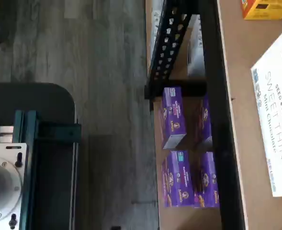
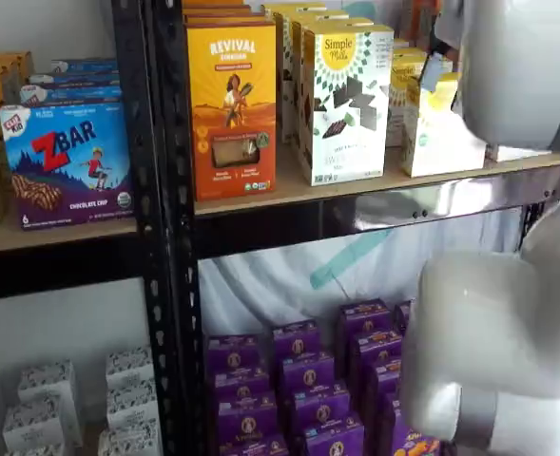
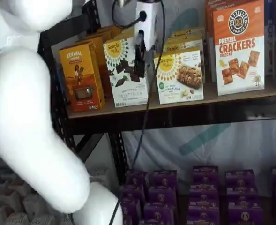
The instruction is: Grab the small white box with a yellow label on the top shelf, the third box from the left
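Note:
The small white box (image 3: 180, 75) stands on the top shelf (image 3: 175, 116), with a round yellow label near its top and a small green mark low down. It also shows in a shelf view (image 2: 439, 128), partly behind my white arm. My gripper (image 3: 140, 63) hangs in front of the shelf, just left of that box and over the front of the taller Simple Mills box (image 3: 125, 70). Its black fingers show as one dark shape with no plain gap and nothing in them. The wrist view shows the shelf board (image 1: 236, 57), not the small white box.
An orange Revival box (image 3: 81, 77) stands left of the Simple Mills box, a Pretzel Crackers box (image 3: 238, 47) to the right. Purple boxes (image 3: 203, 197) fill the lower level. A black perforated upright (image 2: 161, 228) divides the shelves. My white arm (image 3: 30, 117) fills the left foreground.

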You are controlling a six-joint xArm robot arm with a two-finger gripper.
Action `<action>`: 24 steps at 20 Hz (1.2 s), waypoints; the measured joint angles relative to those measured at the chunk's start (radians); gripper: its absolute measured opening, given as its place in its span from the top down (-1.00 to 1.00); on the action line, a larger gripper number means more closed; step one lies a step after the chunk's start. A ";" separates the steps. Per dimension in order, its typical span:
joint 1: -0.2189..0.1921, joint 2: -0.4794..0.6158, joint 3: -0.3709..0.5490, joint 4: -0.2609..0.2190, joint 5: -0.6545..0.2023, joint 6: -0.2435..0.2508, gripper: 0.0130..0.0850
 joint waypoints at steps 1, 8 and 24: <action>-0.001 -0.008 0.010 0.004 -0.014 -0.001 -1.00; -0.015 -0.055 0.063 0.051 -0.089 -0.002 -1.00; -0.048 -0.017 0.103 0.150 -0.321 -0.053 -1.00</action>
